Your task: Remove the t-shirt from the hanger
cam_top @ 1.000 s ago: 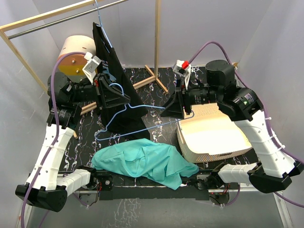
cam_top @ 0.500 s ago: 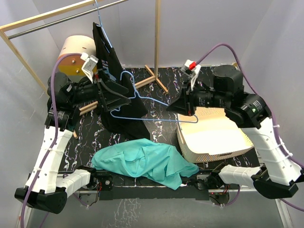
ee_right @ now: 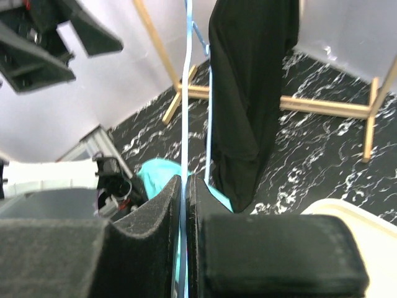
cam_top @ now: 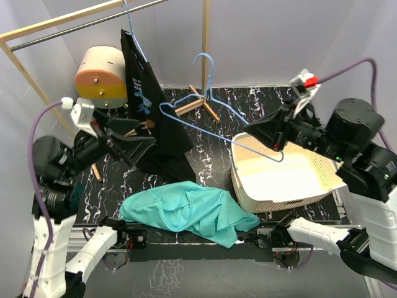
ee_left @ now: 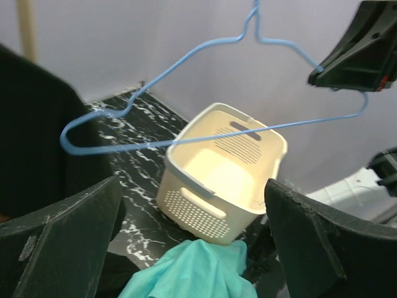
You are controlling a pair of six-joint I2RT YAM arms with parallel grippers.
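- T-shirt [cam_top: 186, 211]: heaped at the front edge of the table [cam_top: 248, 99], left of the basket [cam_top: 282, 186].
- Basket: on the table, right side.
- Hanger [ee_right: 186, 93]: above table centre, one end in right end effector [cam_top: 275, 144].
- Hung garment [cam_top: 149, 118]: rear left, on rack [cam_top: 205, 43].

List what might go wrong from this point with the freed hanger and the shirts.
1. The right gripper pinches the bare blue hanger by one corner only, so the wire may pivot or slip as it travels.
2. The hanger's far end sits near the hanging black t-shirt and may snag it.
3. The teal t-shirt lies at the near edge of the table and may slide off.
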